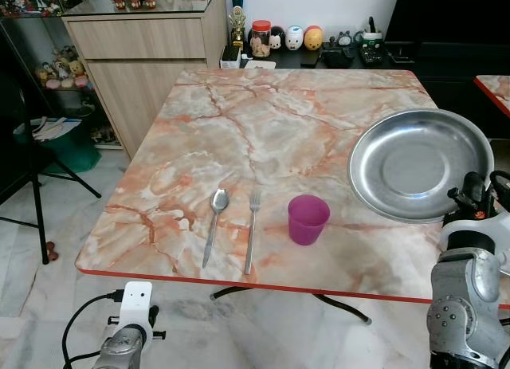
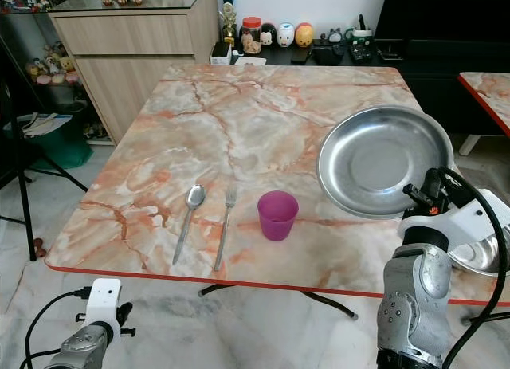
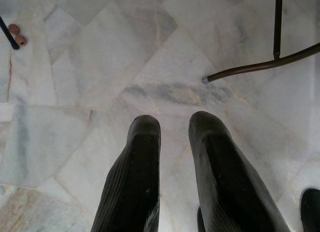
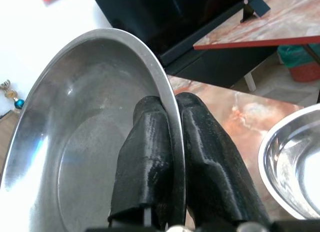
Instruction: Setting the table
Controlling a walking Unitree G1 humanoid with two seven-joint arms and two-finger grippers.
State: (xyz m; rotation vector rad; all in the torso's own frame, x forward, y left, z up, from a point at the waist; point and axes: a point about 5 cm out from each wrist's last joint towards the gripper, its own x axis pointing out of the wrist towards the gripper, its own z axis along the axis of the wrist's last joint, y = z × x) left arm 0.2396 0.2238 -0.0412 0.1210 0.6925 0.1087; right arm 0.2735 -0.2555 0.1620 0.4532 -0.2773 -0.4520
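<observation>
Steel plate (image 1: pixel 421 163), pinched by its rim in the right end effector (image 4: pixel 172 137), hangs tilted over the desk (image 1: pixel 239 130) beside the purple cup (image 1: pixel 307 218); rigid, light, likely slippery.

My right gripper (image 4: pixel 170 117) is raised at the table's right side, fingers pinching a plate (image 1: pixel 414 166) rim. My left gripper (image 3: pixel 172 137) hangs low, fingers slightly parted.
</observation>
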